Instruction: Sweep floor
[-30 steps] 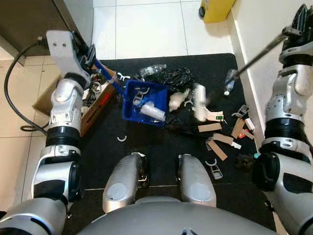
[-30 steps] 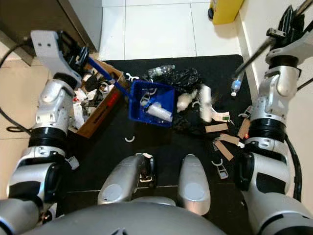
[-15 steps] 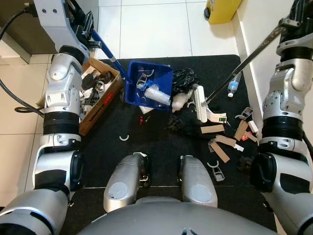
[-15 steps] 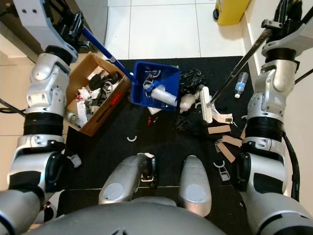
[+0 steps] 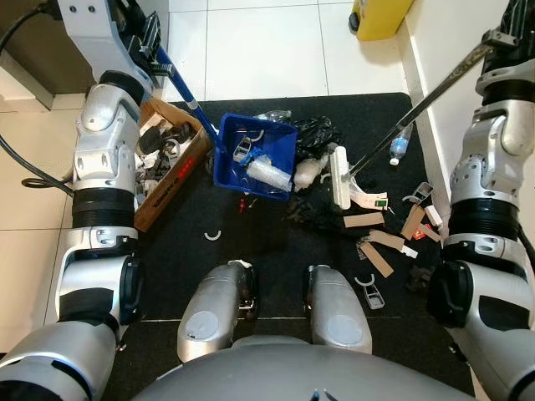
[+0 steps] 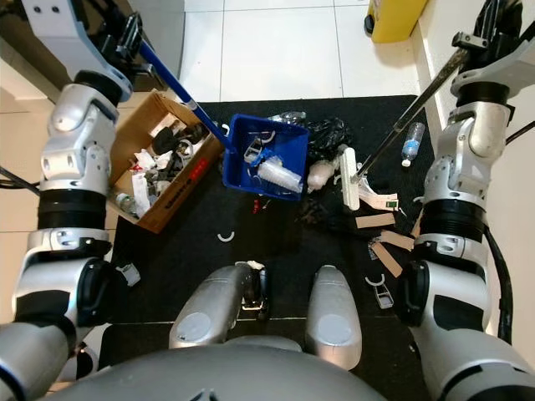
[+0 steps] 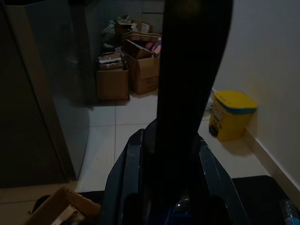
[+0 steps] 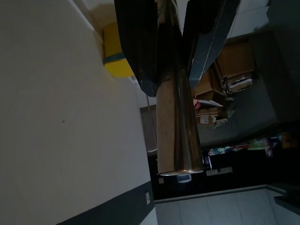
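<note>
Right gripper (image 8: 171,56) clamped on broom pole (image 5: 418,98), head (image 5: 339,177) beside litter on black mat (image 5: 276,251), left gripper (image 5: 149,42) gripping blue dustpan (image 5: 255,156) handle, wrist view adds far boxes (image 7: 126,70), yellow bin (image 7: 229,115).

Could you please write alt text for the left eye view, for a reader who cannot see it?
On a black mat, the left gripper holds a blue dustpan half full of litter while the right gripper holds a broom against more scraps. A cardboard box of rubbish sits beside.

One blue dustpan (image 5: 255,156), one broom (image 5: 393,125), one cardboard box (image 5: 164,167), one yellow bin (image 5: 374,17), two plastic bottles (image 5: 399,144).
</note>
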`<state>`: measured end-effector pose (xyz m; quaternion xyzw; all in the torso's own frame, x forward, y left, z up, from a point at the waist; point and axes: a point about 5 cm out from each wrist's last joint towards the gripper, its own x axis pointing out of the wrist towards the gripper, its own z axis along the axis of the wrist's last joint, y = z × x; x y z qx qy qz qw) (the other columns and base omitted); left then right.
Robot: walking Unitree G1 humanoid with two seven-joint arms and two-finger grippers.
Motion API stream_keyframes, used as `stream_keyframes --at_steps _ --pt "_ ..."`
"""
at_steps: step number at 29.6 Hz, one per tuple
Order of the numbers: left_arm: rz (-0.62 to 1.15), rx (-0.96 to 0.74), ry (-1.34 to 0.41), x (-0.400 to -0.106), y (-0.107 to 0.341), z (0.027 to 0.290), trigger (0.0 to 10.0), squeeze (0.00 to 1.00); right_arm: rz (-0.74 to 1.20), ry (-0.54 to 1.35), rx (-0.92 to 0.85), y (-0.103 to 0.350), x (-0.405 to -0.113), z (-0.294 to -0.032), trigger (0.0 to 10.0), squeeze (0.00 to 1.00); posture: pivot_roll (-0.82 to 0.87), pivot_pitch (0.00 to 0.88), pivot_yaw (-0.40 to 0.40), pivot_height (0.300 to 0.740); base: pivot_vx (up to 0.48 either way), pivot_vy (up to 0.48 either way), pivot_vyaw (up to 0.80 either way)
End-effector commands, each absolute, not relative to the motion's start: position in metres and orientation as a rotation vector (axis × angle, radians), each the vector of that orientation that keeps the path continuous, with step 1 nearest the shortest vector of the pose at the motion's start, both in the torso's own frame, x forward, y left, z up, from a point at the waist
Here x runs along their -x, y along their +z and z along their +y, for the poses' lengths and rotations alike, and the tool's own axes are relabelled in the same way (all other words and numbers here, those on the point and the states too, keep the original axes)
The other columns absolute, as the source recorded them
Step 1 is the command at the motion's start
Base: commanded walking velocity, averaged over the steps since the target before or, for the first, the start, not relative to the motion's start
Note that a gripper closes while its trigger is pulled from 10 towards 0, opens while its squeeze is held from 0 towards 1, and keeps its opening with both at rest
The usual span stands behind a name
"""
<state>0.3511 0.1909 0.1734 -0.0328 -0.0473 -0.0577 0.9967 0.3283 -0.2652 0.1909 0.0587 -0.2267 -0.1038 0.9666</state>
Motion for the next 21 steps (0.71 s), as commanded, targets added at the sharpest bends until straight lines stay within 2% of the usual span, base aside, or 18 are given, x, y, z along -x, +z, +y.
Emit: stream_keyframes --at_steps 1,9,16,21 --pt "-0.172 0.065 -0.111 -0.351 0.193 0.194 10.0 0.00 -0.478 -0.201 -0.116 0.195 -0.328 -0.263 10.0 0.00 0.05 0.000 0.061 0.740 0.000 0.431 0.00" --pt "-0.196 0.078 -0.126 -0.353 0.202 0.191 10.0 0.00 -0.470 -0.201 -0.120 0.193 -0.327 -0.263 10.0 0.00 0.05 0.001 0.063 0.740 0.000 0.430 0.00" --pt "-0.208 0.079 -0.134 -0.354 0.206 0.190 10.0 0.00 -0.462 -0.201 -0.123 0.190 -0.326 -0.262 10.0 0.00 0.05 0.003 0.068 0.740 0.000 0.000 0.00" --pt "-0.216 0.082 -0.141 -0.354 0.209 0.188 10.0 0.00 -0.457 -0.204 -0.123 0.188 -0.326 -0.263 10.0 0.00 0.05 0.003 0.071 0.740 0.000 0.330 0.00"
